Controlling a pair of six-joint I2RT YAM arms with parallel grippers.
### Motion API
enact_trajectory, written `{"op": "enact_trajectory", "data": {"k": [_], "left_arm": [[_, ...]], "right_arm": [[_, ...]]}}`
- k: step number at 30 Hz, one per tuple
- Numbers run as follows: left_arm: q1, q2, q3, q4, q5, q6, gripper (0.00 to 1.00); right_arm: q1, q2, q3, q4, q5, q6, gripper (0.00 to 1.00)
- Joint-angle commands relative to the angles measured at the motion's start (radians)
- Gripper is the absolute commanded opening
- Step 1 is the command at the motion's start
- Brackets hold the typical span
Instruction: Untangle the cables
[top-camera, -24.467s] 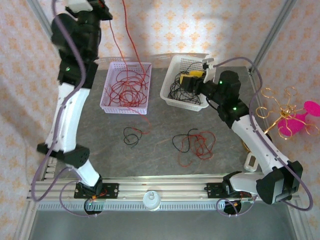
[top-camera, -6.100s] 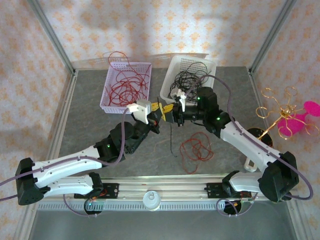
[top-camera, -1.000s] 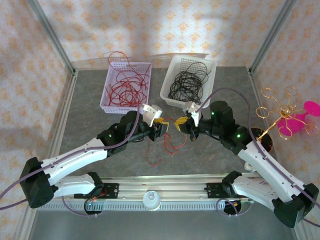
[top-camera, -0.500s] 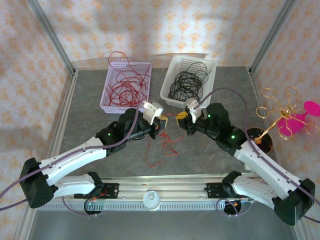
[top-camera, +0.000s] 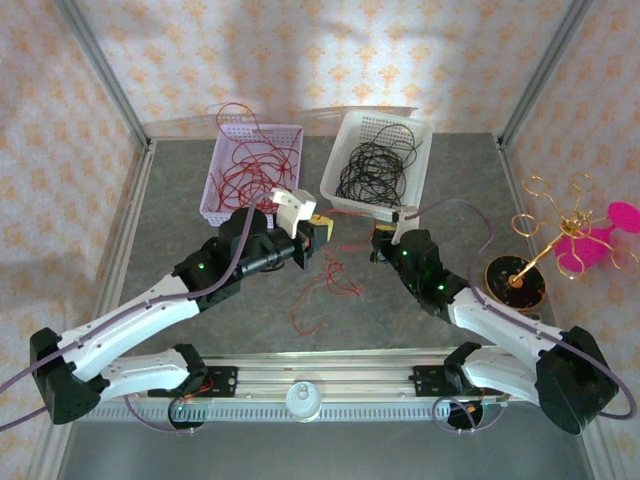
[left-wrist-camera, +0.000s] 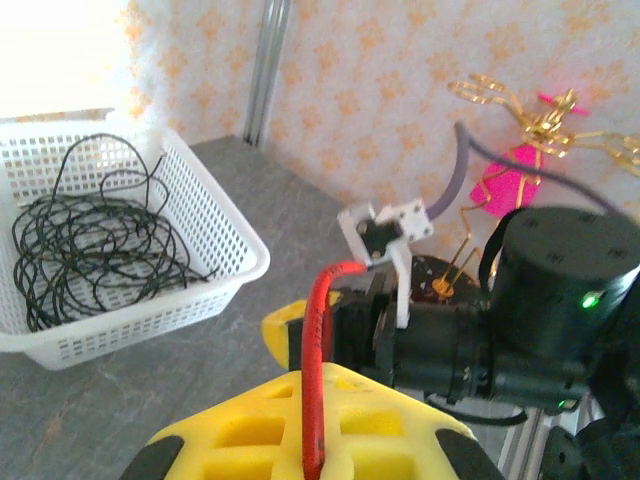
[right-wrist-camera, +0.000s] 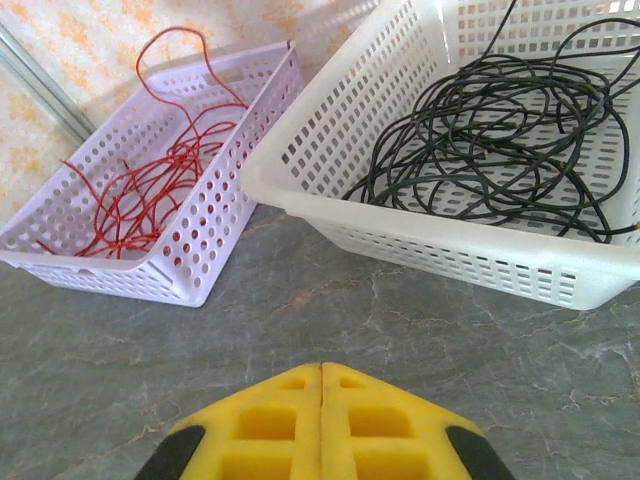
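- Top view: the left gripper (top-camera: 318, 228) and the right gripper (top-camera: 380, 243) are near each other; a red wire (top-camera: 338, 280) trails on the table (top-camera: 175, 210) below them.
- Left wrist: the left gripper is clamped on this red wire.
- Right wrist: the right gripper is closed and empty. Black wires (right-wrist-camera: 500, 130) lie in the white basket (right-wrist-camera: 430, 250), red wires (right-wrist-camera: 150, 200) in the lilac basket (right-wrist-camera: 230, 220).

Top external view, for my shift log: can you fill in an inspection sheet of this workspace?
Surface: grey stone-look table, no spills seen.
Job's things: red wires in the lilac basket; black wires in the white basket; loose red wire outside the baskets, partly lying on the table between the arms.
Clutter: gold-wire ornament with a pink part, at the right edge.
Tools: left tool shut on the loose red wire; right tool shut, empty.
Cables: lilac arm cables along both arms.
Surroundings: patterned wallpaper, metal frame posts.
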Motion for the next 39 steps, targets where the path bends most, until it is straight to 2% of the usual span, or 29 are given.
{"op": "enact_trajectory", "data": {"k": [1,6,7,10,11,14,17,20,25,30,35,39], "left_arm": [[0.003,-0.019,0.046,-0.026,-0.002,-0.016,0.00],[0.002,-0.018,0.084,-0.053,-0.032,-0.018,0.00],[0.002,-0.017,0.089,-0.059,-0.047,-0.020,0.00],[0.003,-0.014,0.096,-0.058,-0.054,-0.017,0.00],[0.002,-0.015,0.096,-0.053,-0.048,-0.018,0.00],[0.003,-0.013,0.098,-0.040,-0.027,-0.024,0.00],[0.003,-0.008,0.104,-0.036,-0.017,-0.025,0.00],[0.003,0.000,0.114,-0.030,-0.012,-0.031,0.00],[0.003,0.007,0.136,-0.027,-0.005,-0.047,0.00],[0.002,-0.004,0.169,-0.044,-0.017,-0.055,0.00],[0.003,-0.015,0.224,-0.058,-0.051,-0.045,0.00],[0.002,-0.016,0.286,-0.080,-0.108,-0.016,0.00]], "right_arm": [[0.000,-0.050,-0.030,0.111,0.061,0.014,0.00],[-0.014,-0.085,-0.049,0.090,0.070,0.005,0.00],[-0.025,-0.089,-0.040,0.072,0.022,0.007,0.03],[-0.084,-0.105,-0.055,0.088,-0.316,0.001,0.34],[-0.097,-0.106,-0.068,0.115,-0.439,0.005,0.41],[-0.091,-0.105,-0.126,0.247,-0.712,0.006,0.47],[-0.045,-0.092,-0.175,0.388,-0.803,-0.025,0.53],[0.020,-0.044,-0.136,0.400,-0.814,-0.120,0.56],[0.046,0.120,-0.064,0.490,-0.856,-0.153,0.58],[0.055,0.284,-0.023,0.604,-0.813,-0.127,0.55],[0.074,0.428,0.015,0.574,-0.776,-0.112,0.42],[0.074,0.506,-0.010,0.575,-0.729,-0.078,0.25]]}}
